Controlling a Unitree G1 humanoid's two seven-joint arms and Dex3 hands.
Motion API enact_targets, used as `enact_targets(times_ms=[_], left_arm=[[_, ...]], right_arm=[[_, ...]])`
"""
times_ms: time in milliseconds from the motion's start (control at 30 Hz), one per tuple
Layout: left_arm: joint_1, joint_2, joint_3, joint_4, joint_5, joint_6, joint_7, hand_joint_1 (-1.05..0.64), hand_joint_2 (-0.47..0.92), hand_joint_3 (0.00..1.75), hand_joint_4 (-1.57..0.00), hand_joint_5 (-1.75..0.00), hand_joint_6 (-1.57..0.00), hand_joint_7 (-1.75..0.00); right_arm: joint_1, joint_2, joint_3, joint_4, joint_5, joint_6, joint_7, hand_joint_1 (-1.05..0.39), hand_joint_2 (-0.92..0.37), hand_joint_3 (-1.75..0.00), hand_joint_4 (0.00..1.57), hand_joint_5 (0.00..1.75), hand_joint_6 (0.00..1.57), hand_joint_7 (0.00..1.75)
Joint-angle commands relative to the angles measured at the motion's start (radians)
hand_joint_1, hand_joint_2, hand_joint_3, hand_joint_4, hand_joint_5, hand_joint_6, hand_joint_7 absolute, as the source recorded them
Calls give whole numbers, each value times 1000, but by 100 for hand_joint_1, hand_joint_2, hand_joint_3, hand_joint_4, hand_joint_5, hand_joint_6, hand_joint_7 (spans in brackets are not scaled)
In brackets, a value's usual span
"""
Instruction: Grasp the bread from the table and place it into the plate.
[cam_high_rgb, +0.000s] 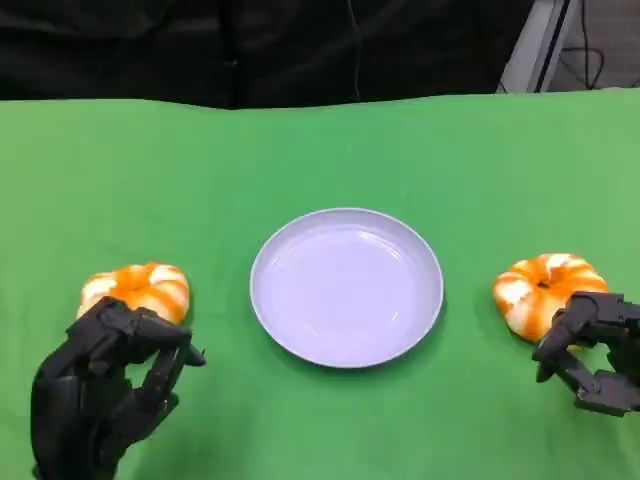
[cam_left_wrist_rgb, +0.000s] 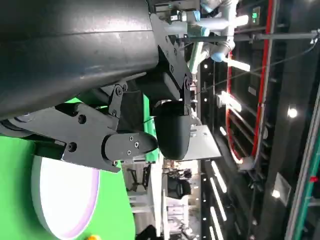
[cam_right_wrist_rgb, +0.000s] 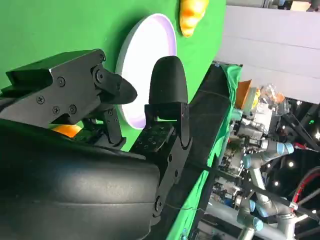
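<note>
My right hand (cam_high_rgb: 592, 352), fingers apart and holding nothing, hovered at lower right against the bread (cam_high_rgb: 545, 291); the plate (cam_high_rgb: 346, 287) sat empty at center. My left hand (cam_high_rgb: 100, 390) was loosely curled, empty. I judged a wrap from above safest.

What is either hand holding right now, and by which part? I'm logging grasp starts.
Nothing yet: the left hand and right hand sit empty beside their orange-and-white bread rolls.
</note>
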Motion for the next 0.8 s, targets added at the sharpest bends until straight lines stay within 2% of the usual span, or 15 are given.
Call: enact_targets(times_ms=[33,67,133,167,267,433,600,800], left_arm=[[-22,64,10,45,72,-64,25,-15,92,18,-94,-50,-105,-9],[-24,69,9,53,82,-73,31,-18,92,15,-98,-35,-105,-4],[-27,82,8,67,118,-94,49,-19,92,14,-101,-26,-105,-1],[-27,88,7,72,135,-104,59,-24,92,10,-95,-15,-95,-1],[-31,95,1,84,139,-122,72,-26,92,5,-90,-4,-85,0],[-30,106,-8,77,140,-116,89,-25,92,3,-83,-1,-74,0],[-31,123,-1,80,197,-141,136,-33,92,4,-77,0,-64,0],[-36,145,69,97,476,-179,350,-47,92,3,-68,0,-61,0]], right_arm=[[-10,-8,-4,-6,7,-10,-6,13,-73,-78,87,142,92,103],[-10,-8,-3,-5,5,-13,-7,13,-72,-80,86,143,91,104],[-11,-9,-3,-3,1,-14,-10,13,-71,-81,86,143,91,105],[-12,-9,-3,-3,4,-9,-7,13,-71,-82,86,143,91,105],[-11,-7,-2,-7,8,3,-4,13,-71,-83,87,143,91,105],[-11,-7,-3,-6,8,2,-5,13,-70,-83,87,143,91,105],[-10,-9,-3,-6,3,-2,-11,13,-71,-83,87,143,91,105],[-11,-8,-3,-4,10,0,-1,13,-69,-86,86,144,90,106]])
